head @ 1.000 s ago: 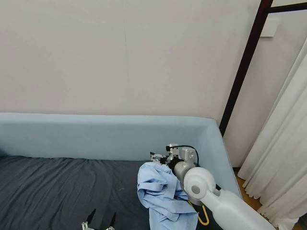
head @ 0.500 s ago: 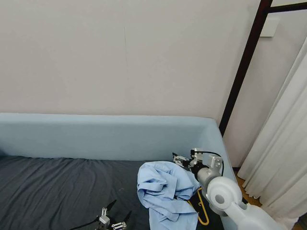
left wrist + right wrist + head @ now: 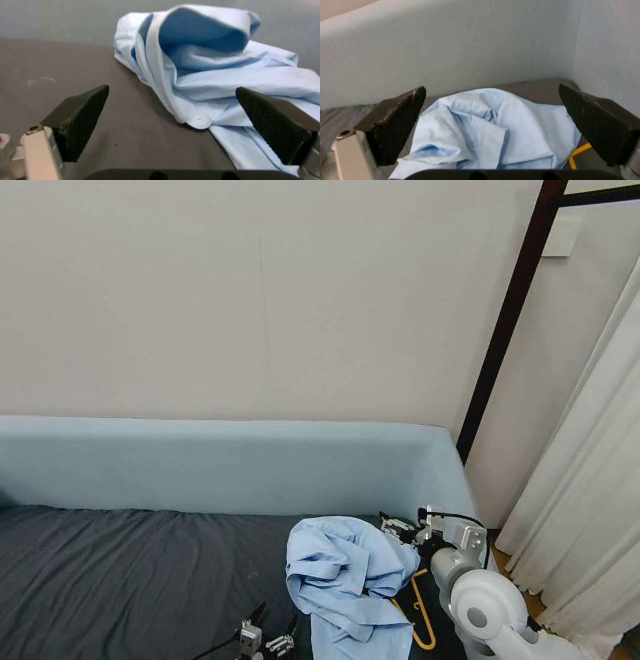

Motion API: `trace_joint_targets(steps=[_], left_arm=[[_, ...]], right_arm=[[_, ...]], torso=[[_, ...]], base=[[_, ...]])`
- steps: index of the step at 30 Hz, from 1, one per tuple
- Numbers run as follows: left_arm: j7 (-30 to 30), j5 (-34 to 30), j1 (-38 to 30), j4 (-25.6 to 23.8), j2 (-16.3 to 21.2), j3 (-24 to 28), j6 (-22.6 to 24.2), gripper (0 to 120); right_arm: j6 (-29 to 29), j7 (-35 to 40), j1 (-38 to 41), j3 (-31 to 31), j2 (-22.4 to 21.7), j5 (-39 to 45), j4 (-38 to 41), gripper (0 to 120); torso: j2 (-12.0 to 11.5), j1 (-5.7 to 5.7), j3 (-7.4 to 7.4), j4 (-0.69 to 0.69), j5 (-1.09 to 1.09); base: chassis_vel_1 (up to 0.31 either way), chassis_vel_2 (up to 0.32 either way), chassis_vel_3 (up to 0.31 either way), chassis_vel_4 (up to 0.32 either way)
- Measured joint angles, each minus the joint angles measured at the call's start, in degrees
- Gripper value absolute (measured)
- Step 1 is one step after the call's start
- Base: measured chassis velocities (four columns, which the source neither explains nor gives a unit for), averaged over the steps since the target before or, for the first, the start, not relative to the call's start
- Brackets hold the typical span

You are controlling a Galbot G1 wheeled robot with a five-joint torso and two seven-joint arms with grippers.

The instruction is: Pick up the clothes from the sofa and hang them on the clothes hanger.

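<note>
A crumpled light-blue shirt [image 3: 345, 580] lies on the dark sofa seat near the right corner, also seen in the left wrist view as shirt [image 3: 210, 71] and in the right wrist view as shirt [image 3: 490, 131]. A yellow hanger [image 3: 420, 620] pokes out from under its right side, hanger [image 3: 577, 155]. My right gripper [image 3: 405, 528] hovers open just right of the shirt, nothing between its fingers [image 3: 395, 123]. My left gripper [image 3: 265, 643] sits low at the front, left of the shirt, open, with its fingers [image 3: 80, 116] wide apart.
The pale-blue sofa backrest [image 3: 220, 465] and right armrest [image 3: 450, 490] box in the corner. A dark vertical pole [image 3: 505, 320] rises behind the armrest. White curtains [image 3: 590, 500] hang at the right. Bare dark seat [image 3: 110, 580] stretches to the left.
My right gripper has drawn back to the right, off the shirt's top edge. My left gripper has shifted right along the front, closer to the shirt. The shirt has stayed put.
</note>
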Motion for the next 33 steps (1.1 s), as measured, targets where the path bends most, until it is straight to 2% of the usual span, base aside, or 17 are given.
trace_joint_targets(steps=[7, 10, 11, 12, 14, 17, 19, 23, 24, 28, 31, 33], left_arm=[[0.8, -0.3, -3.1, 4.9, -2.5, 0.0, -0.5, 88], [1.1, -0.3, -4.5, 6.8, -3.1, 0.0, -0.8, 78], [1.4, -0.3, -5.7, 8.2, -3.4, -0.1, -0.9, 70], [1.5, -0.2, -6.2, 9.0, -3.6, -0.2, -1.0, 67], [1.6, -0.2, -6.4, 9.3, -3.7, -0.2, -1.1, 65], [1.7, 0.4, -7.7, 11.4, -4.3, -0.2, -1.3, 49], [1.8, 0.5, -7.9, 11.6, -4.3, -0.3, -1.3, 46], [1.8, 1.2, -7.8, 11.8, -4.3, -0.4, -1.8, 26], [1.8, 1.2, -7.8, 11.8, -4.3, -0.4, -1.8, 26], [2.0, 1.8, -7.1, 11.8, -3.8, -0.9, -2.2, 7], [2.2, 1.8, -7.2, 12.2, -3.8, -1.3, -2.8, 0], [2.3, 1.8, -6.6, 11.2, -3.5, -1.4, -3.0, 0]], right_arm=[[0.0, 0.3, 0.2, 0.0, 0.1, 0.0, 0.0, 100], [-0.1, 0.5, 0.4, -0.1, 0.2, 0.0, -0.2, 100], [-0.1, 0.7, 0.5, -0.3, 0.2, 0.2, -0.3, 100], [-0.1, 0.8, 0.6, -0.3, 0.2, 0.3, -0.4, 100], [-0.1, 0.9, 0.6, -0.3, 0.2, 0.3, -0.4, 100], [-0.3, 1.3, 0.9, -0.4, 0.2, 0.7, -0.8, 100], [-0.3, 1.4, 1.0, -0.4, 0.2, 0.8, -0.9, 100], [-0.4, 1.6, 1.3, -0.5, 0.4, 1.1, -1.1, 100], [-0.4, 1.6, 1.3, -0.5, 0.4, 1.1, -1.1, 100], [-0.4, 1.6, 1.4, -0.7, 0.6, 1.1, -1.3, 100], [-0.5, 1.7, 1.4, -0.8, 0.7, 1.1, -1.3, 100], [-0.5, 1.7, 1.5, -1.0, 0.6, 1.1, -1.5, 100]], torso=[[0.0, 0.0, 0.0, 0.0, -0.01], [0.0, 0.0, 0.0, 0.0, -0.01], [0.0, 0.0, 0.0, 0.0, 0.0], [0.0, 0.0, 0.0, 0.0, 0.0], [0.0, 0.0, 0.0, 0.0, 0.0], [0.0, 0.0, 0.0, -0.01, -0.01], [0.0, 0.0, 0.0, 0.0, -0.01], [0.0, 0.0, 0.0, -0.01, -0.01], [0.0, 0.0, 0.0, -0.01, -0.01], [0.0, 0.0, 0.0, 0.01, -0.01], [0.0, 0.0, 0.0, 0.0, -0.01], [0.0, 0.0, 0.0, -0.01, -0.02]], base=[[0.0, 0.0, 0.0, 0.0], [0.0, 0.0, 0.0, 0.0], [0.0, 0.0, 0.0, 0.0], [0.0, 0.0, 0.0, 0.0], [0.0, 0.0, 0.0, 0.0], [0.0, 0.0, 0.0, 0.0], [0.0, 0.0, 0.0, 0.0], [0.0, 0.0, 0.0, 0.0], [0.0, 0.0, 0.0, 0.0], [0.0, 0.0, 0.0, 0.0], [0.0, 0.0, 0.0, 0.0], [0.0, 0.0, 0.0, 0.0]])
